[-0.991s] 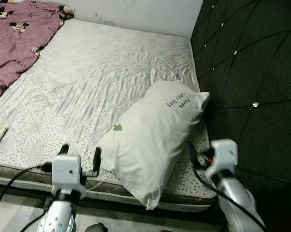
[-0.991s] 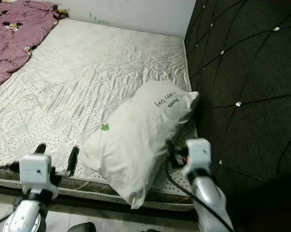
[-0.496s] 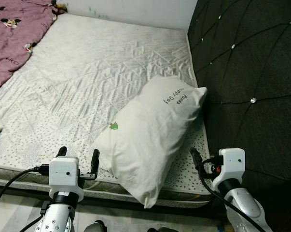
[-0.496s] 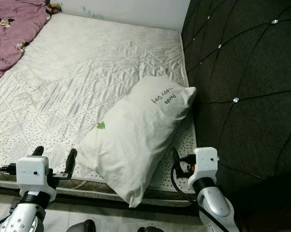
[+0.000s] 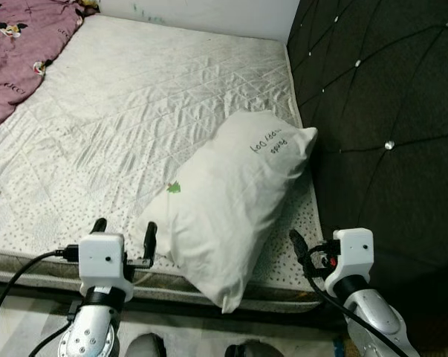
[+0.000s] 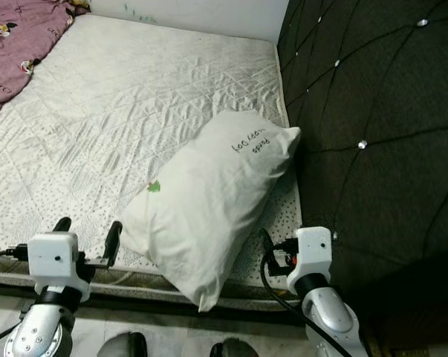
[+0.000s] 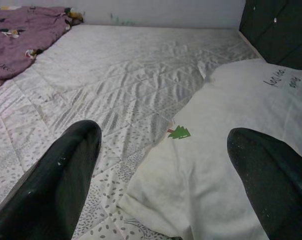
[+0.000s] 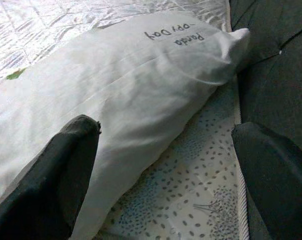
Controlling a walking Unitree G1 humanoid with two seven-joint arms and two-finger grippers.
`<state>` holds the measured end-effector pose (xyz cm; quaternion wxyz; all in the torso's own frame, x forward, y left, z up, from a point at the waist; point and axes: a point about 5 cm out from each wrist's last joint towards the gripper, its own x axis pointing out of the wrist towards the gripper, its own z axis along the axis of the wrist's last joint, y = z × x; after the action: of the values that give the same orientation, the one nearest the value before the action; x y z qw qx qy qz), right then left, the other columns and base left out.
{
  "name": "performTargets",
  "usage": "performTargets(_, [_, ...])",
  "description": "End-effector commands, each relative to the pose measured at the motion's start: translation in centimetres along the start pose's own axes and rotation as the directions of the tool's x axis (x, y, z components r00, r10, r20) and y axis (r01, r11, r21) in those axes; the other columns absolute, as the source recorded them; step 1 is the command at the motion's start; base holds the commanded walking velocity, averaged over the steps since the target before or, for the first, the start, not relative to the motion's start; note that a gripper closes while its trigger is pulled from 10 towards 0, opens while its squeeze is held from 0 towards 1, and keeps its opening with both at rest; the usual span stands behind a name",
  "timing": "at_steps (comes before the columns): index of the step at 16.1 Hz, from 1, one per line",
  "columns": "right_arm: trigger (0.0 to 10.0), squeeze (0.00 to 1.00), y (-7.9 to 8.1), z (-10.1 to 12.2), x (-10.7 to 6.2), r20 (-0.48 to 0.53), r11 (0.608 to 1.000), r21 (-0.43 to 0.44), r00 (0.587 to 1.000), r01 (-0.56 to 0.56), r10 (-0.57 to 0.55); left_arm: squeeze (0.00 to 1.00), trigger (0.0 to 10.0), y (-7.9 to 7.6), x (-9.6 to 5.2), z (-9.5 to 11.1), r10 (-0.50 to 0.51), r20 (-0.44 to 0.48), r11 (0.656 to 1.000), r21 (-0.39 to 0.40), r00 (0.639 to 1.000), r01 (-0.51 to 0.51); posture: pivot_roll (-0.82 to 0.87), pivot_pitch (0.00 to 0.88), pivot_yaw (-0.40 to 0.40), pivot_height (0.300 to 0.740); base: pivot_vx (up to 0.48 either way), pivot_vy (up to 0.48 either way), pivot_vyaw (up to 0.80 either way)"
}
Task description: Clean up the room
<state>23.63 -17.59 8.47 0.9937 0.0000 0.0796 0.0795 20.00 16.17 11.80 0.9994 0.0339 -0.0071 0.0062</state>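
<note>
**Pillow at the near corner of the bed, both grippers spread and empty**

A white pillow (image 5: 235, 197) lies slantwise on the bare quilted mattress (image 5: 134, 111), and everything else is placed from it. Its far end, printed with dark handwriting, touches the black tufted headboard (image 5: 380, 111) that runs along the robot's right of the pillow. Its near corner hangs over the mattress's front edge. A small green tree mark (image 7: 179, 132) sits on the pillow's face toward the robot's left.

The left gripper (image 5: 123, 232) hovers just beside the pillow's near left corner, over the front edge of the mattress. Its two black fingers (image 7: 60, 175) are spread wide and hold nothing; in the left wrist view the pillow's corner lies between them without touching either.

The right gripper (image 6: 267, 245) is on the other side of the pillow, low by the mattress's front edge, between pillow and headboard. Its fingers (image 8: 55, 175) are also wide apart and empty, with the pillow's long side and a strip of spotted mattress seen between them.

Well apart from the pillow, at the far left corner of the bed, lies a crumpled pink blanket (image 5: 19, 52) with cartoon figures.
</note>
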Motion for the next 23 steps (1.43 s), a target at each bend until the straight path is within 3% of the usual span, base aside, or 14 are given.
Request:
performTargets(1, [10.0,0.0,-0.4,-0.1,-0.2,-0.01,1.0,-0.005,1.0,0.005,-0.005,0.0,10.0,-0.1,-0.2,-0.4,0.0,-0.023,1.0,0.001,1.0,0.0,-0.01,0.183,-0.103,0.631,0.0,0.0,0.0])
performTargets(5, [10.0,0.0,-0.4,0.1,0.0,-0.007,1.0,-0.009,1.0,0.002,-0.002,0.0,10.0,-0.3,0.1,-0.3,-0.004,-0.016,1.0,-0.005,1.0,0.004,-0.01,0.183,-0.103,0.586,0.0,0.0,0.0])
performTargets(19, [10.0,0.0,-0.3,0.4,1.4,0.011,0.999,-0.036,1.0,-0.026,0.027,0.0,10.0,-1.0,0.7,0.3,-0.055,0.028,0.998,-0.017,0.998,0.055,-0.02,0.19,-0.11,0.586,0.0,0.0,0.0])
performTargets(23, [10.0,0.0,-0.2,0.4,1.6,0.015,0.998,-0.046,0.999,-0.036,0.037,0.0,10.0,-1.2,0.8,0.4,-0.068,0.037,0.997,-0.021,0.997,0.069,-0.02,0.192,-0.11,0.586,0.316,0.0,0.0])
